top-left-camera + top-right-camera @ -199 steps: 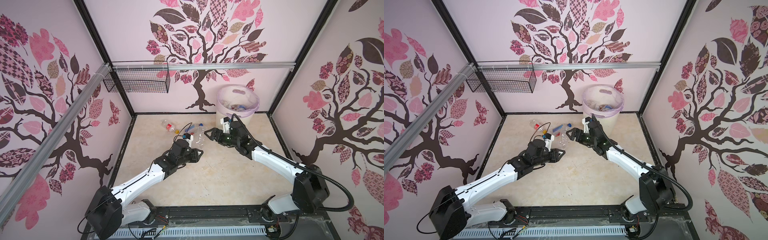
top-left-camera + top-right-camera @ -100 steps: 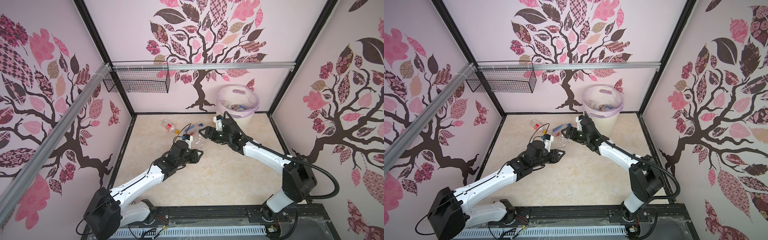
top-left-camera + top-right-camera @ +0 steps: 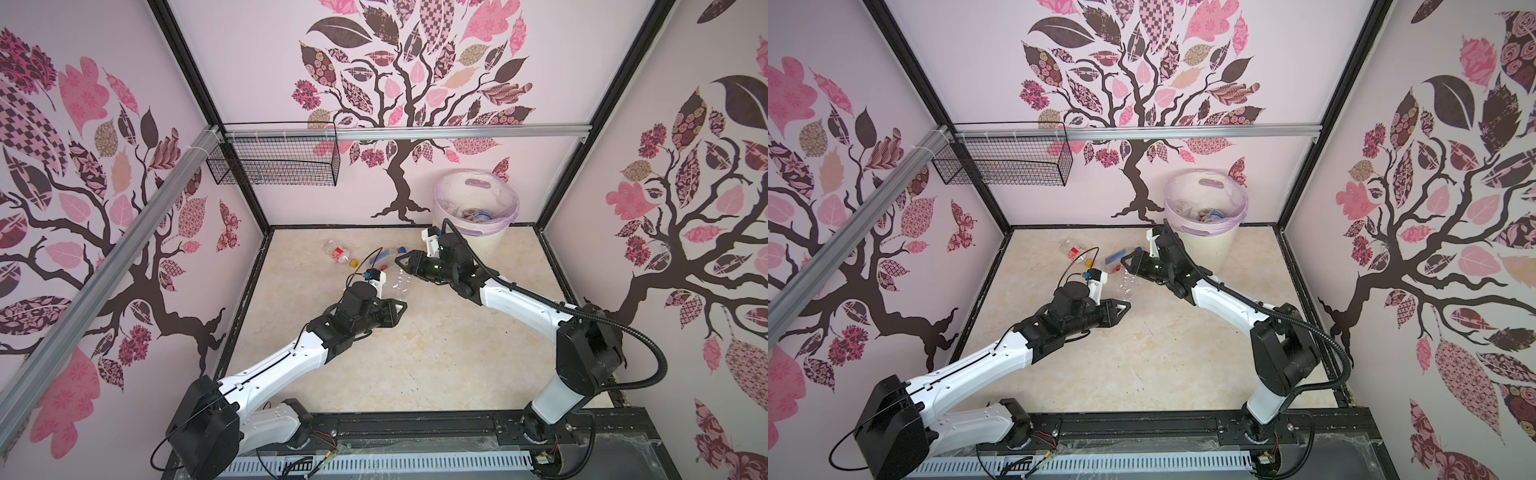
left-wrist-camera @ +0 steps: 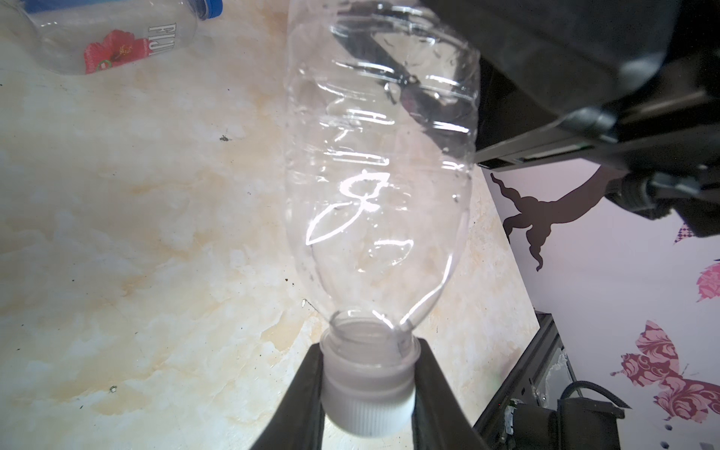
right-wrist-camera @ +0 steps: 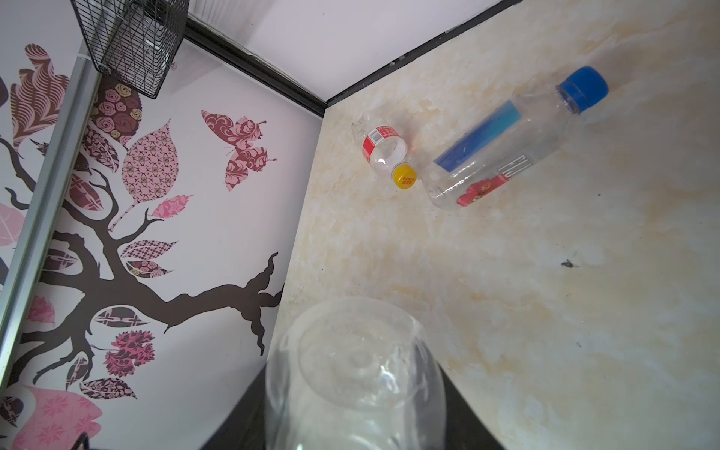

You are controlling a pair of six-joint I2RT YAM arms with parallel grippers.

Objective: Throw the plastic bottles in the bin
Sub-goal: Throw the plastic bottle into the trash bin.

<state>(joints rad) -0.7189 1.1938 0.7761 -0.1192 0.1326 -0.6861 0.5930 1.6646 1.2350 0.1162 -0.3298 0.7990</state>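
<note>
While bottles (image 3: 478,214) already sat in the bin (image 3: 490,243), the left gripper (image 4: 366,350) fingers clamped a clear bottle (image 4: 382,195) by its white cap (image 4: 368,401). The right gripper (image 5: 354,389) fingers flanked its base, hold unclear. A Fiji bottle (image 5: 502,148) and a yellow-capped bottle (image 5: 383,150) lay uncollected on the worktop (image 3: 415,353).

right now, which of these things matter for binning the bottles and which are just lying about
Job:
- clear bottle
- blue-cap bottle
- yellow-cap bottle
- bin

Lying about:
- wire basket
</note>
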